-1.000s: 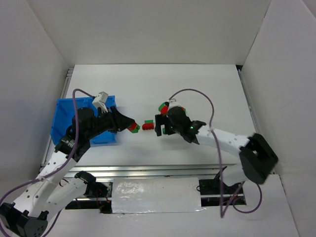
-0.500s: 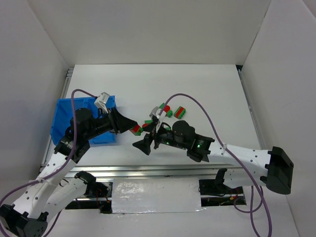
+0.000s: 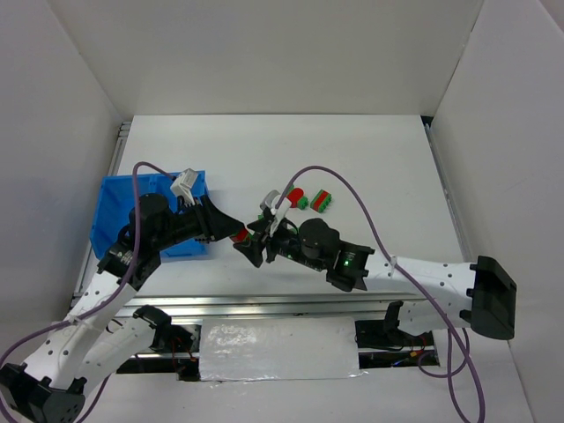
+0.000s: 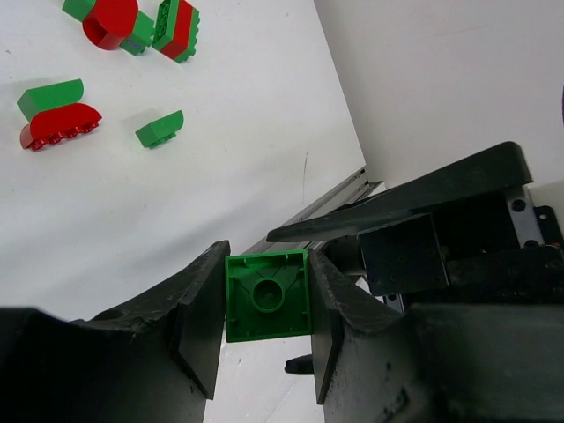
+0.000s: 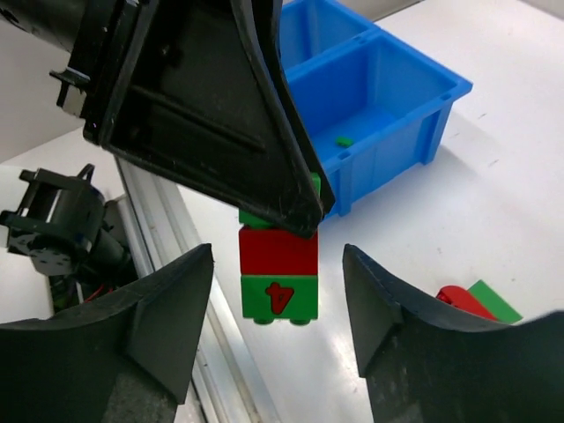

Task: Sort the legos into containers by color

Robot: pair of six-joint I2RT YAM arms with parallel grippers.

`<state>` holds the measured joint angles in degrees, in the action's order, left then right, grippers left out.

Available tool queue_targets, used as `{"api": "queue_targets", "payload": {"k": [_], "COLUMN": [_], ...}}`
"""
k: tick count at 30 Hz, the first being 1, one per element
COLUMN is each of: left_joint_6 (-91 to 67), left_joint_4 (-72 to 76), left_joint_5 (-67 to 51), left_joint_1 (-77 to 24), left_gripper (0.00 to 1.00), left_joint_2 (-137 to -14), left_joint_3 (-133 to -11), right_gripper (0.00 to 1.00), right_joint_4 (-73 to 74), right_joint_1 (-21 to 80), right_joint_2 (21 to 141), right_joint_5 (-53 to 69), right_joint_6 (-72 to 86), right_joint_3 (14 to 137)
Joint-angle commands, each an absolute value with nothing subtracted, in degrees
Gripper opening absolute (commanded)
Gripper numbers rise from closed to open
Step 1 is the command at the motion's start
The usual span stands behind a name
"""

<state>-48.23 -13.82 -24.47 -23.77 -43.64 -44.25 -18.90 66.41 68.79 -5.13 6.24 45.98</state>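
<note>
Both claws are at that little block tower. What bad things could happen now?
The left gripper pinches only the top green brick of the stack, so a tug might yank it loose and drop it. The right gripper stands open around its lower part, right beside the left one, so they might bump. Red sits between two greens, so one green may stay stuck on it.

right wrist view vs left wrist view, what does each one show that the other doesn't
Only right wrist: the blue bin with a green bit in one compartment, and the stack's side, green-red-green, a 4 on its lowest brick.
Only left wrist: the stack's green end face, and a red round piece among the far loose bricks.
Both: the stack clamped in the left gripper, and the right gripper, open.
</note>
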Motion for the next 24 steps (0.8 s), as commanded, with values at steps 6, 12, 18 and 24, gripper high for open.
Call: {"api": "queue_targets", "payload": {"k": [6, 12, 18, 24], "left_joint_6": [-48.95, -49.22, -49.04, -49.22], "left_joint_4": [-11.6, -11.34, -11.25, -11.16], "left_joint_5": [-25.31, -25.49, -25.93, -25.84], "left_joint_1": [-23.56, -23.64, -23.64, -23.64], "left_gripper": [0.0, 0.0, 0.0, 0.0], "left_joint_2": [-43.95, -43.86, -44.03, -43.86], "left_joint_3": [-46.23, -46.76, -47.2, -47.37], "right_gripper": [0.53, 0.6, 0.55, 0.0], "right_joint_4": [-22.76, -22.68, -22.85, -23.64], "right_joint_1": [66.97, 66.88, 66.97, 66.8], "right_joint_2": [70.66, 71.72, 72.07, 71.9], "right_joint_5": [-6.68, -5.54, -6.59, -7.38], "right_joint_6": [4.75, 5.1, 5.01, 4.49], "right_joint_3": [49.39, 49.22, 48.87, 48.34]}}
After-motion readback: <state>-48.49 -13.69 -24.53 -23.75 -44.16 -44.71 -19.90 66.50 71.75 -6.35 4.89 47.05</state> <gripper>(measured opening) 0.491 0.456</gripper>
